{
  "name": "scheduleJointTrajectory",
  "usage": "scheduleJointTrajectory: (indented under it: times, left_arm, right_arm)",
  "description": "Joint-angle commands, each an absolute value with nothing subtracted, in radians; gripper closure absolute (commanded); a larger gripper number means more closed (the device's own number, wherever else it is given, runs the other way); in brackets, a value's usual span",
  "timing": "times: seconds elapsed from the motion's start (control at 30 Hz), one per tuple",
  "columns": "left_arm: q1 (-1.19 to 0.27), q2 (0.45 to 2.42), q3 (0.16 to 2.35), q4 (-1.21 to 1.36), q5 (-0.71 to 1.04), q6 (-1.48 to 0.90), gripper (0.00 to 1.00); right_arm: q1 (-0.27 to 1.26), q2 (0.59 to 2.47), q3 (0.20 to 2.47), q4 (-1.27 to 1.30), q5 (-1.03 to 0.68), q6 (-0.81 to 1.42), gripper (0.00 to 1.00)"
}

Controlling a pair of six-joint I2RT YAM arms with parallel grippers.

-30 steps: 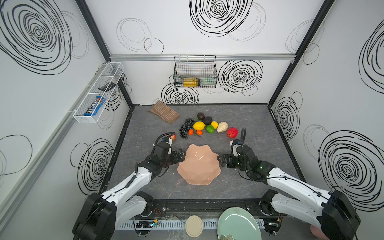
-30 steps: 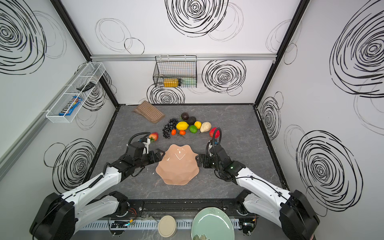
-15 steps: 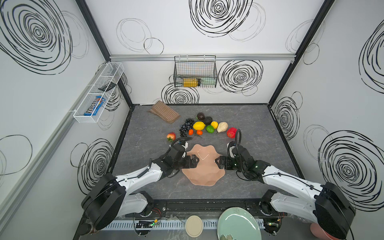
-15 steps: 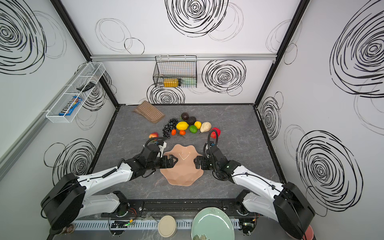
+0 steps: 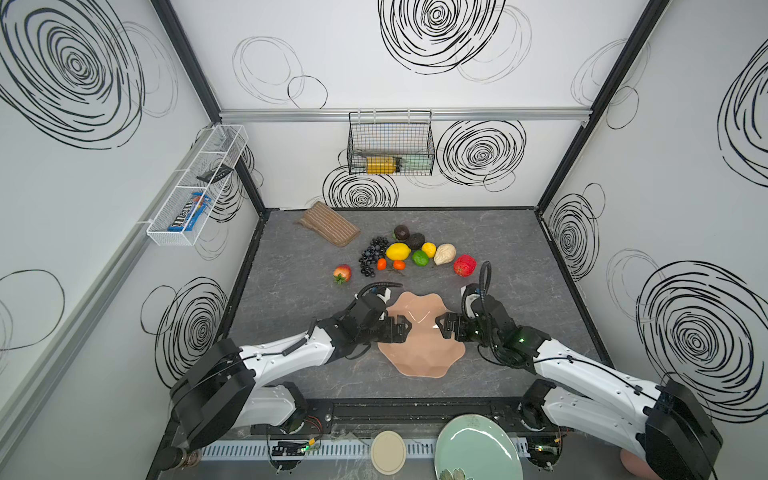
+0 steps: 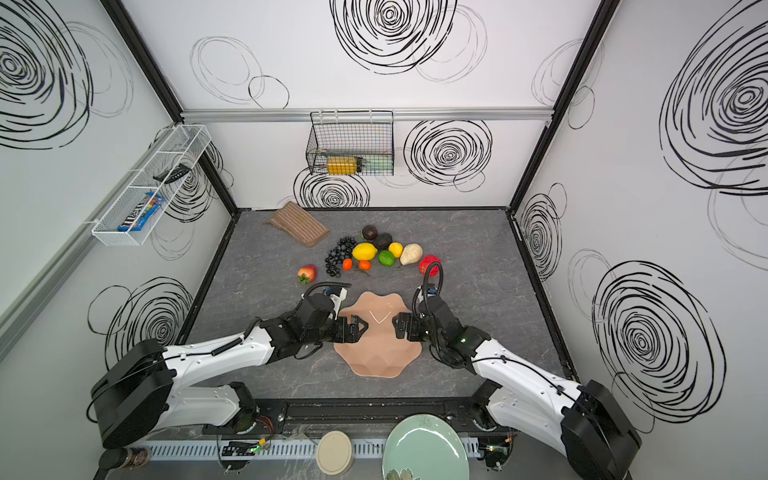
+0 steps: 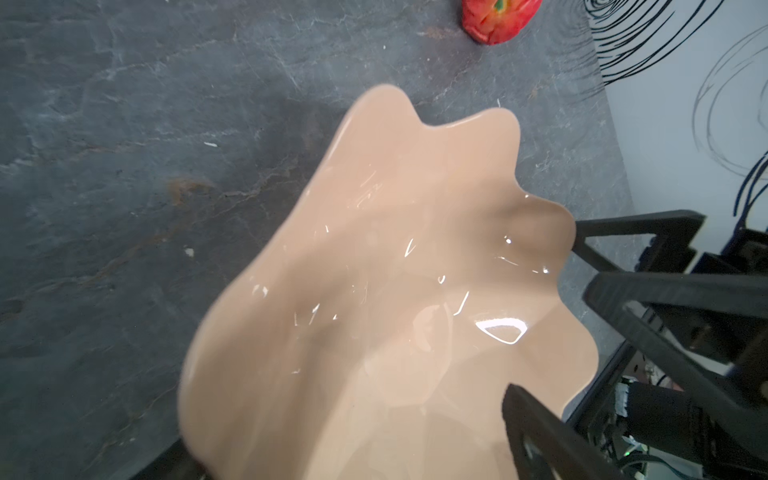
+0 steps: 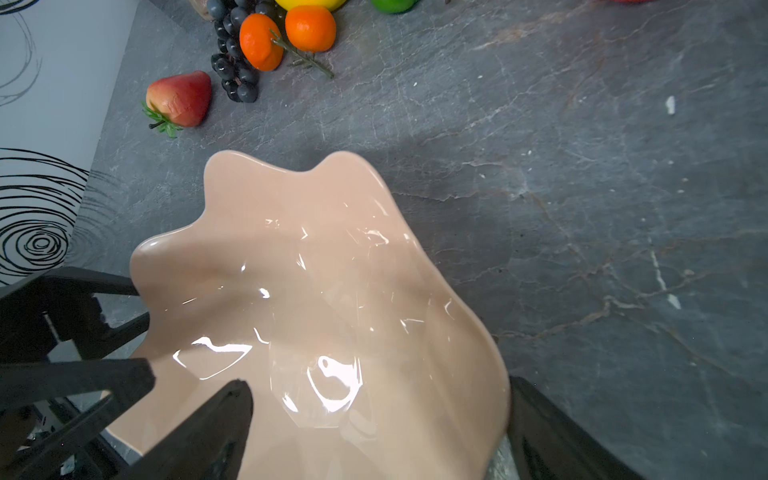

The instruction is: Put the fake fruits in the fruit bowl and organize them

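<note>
The peach fruit bowl with its wavy rim lies near the table's front middle, with no fruit in it. My left gripper is open at its left rim, and that rim runs between the fingers. On the opposite rim my right gripper is open the same way. The fake fruits lie behind the bowl: strawberry, grape bunch, lemon, lime, two tangerines, two avocados, a beige fruit and a red apple.
A brown striped cloth lies at the back left. A wire basket hangs on the back wall and a white wire shelf on the left wall. A mint-green plate and a small beige disc sit past the front rail.
My left arm has swung right to the bowl's left rim, uncovering the strawberry. The bowl has slid a little to the right, under the right gripper. Both grippers have stayed open.
</note>
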State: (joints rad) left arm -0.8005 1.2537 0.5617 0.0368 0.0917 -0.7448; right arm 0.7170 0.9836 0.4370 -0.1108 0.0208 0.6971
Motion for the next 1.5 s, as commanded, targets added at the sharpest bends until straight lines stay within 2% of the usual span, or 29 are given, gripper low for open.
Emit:
scheduleJointTrajectory:
  times: [0.0,0.17,0.37,0.53,0.67,0.8,0.93,1.23,1.47]
  left_arm:
    - [-0.796,1.186,0.547,0.035,0.033,-0.76,0.04]
    - [-0.705,1.083,0.512,-0.03,-0.025,-0.738,0.04]
    - [-0.629,0.883,0.477,-0.112,-0.201,-0.673,0.04]
    - [-0.618,0.699,0.376,-0.056,-0.309,-0.605,0.04]
    - [-0.617,0.563,0.267,0.03,-0.311,-0.539,0.04]
    - [-0.615,0.469,0.176,0.117,-0.258,-0.471,0.04]
    - [-0.612,0.434,0.176,0.108,-0.26,-0.457,0.04]
    - [-0.614,0.484,0.195,0.091,-0.287,-0.462,0.04]
    - [-0.617,0.496,0.197,0.091,-0.279,-0.47,0.04]
  right_arm:
    - [0.691,0.976,0.466,-0.133,0.042,0.666,0.03]
    - [0.584,0.962,0.524,-0.181,0.046,0.602,0.03]
    - [0.409,0.944,0.608,-0.202,0.051,0.508,0.03]
    - [0.259,1.041,0.697,-0.172,0.003,0.476,0.03]
    - [0.186,1.159,0.76,-0.128,-0.044,0.482,0.03]
    - [0.149,1.267,0.804,-0.091,-0.08,0.519,0.03]
    - [0.146,1.362,0.849,-0.08,-0.083,0.572,0.03]
    - [0.152,1.555,0.96,-0.114,-0.081,0.724,0.03]
    - [0.179,1.692,1.024,-0.082,-0.108,0.754,0.03]
